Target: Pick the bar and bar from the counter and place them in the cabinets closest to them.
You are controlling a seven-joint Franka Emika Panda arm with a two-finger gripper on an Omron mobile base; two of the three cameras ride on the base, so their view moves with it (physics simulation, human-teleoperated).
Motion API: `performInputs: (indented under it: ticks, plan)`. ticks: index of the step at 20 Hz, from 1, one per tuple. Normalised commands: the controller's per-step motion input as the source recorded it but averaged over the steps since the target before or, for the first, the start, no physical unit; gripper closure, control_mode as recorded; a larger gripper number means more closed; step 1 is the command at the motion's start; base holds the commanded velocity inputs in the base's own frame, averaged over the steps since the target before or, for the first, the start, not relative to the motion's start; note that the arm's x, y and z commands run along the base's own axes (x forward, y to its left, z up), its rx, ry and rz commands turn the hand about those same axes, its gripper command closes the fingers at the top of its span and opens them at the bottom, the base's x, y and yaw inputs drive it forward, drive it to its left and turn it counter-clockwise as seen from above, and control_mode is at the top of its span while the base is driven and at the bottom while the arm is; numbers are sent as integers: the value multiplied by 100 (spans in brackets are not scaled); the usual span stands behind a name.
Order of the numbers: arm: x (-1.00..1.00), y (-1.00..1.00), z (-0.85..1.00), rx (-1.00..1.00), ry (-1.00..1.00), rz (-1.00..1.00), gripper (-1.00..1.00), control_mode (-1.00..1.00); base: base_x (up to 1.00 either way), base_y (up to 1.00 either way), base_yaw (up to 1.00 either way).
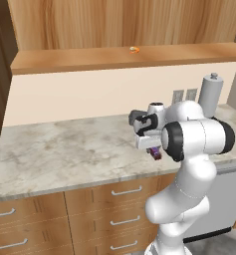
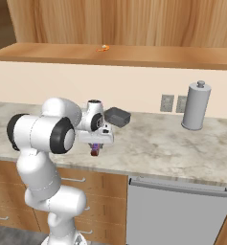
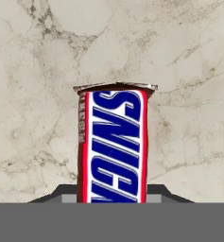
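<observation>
The hand (image 1: 156,152) is pinching the bright blue wrapped snack bar with red-brown ends (image 3: 112,146), just above the marbled grey stone surface (image 1: 64,149). Beyond it, a small orange thing (image 1: 134,49) lies on the light-brown wooden cabinet ledge (image 1: 89,59). By my reading the first bar is grasped, none stowed yet.

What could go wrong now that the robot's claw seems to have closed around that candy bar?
The gripper is shut on the bar, low over the counter. The bar's far end sticks out well past the fingers, so it might swivel or slip during the lift. On the way up, the arm or bar could clip the wooden shelf ledge.
</observation>
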Motion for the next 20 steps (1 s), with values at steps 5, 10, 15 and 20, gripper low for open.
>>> performInputs:
  ticks: [5,10,15,20]
  plan:
    - [-4,-6,60,3,10,0,100,-100,0,0,0]
    - [-32,-8,54,3,4,0,100,-100,0,0,0]
    - [-47,-10,55,4,-1,0,100,-100,0,0,0]
    - [-47,-11,60,5,-7,1,100,-100,0,0,0]
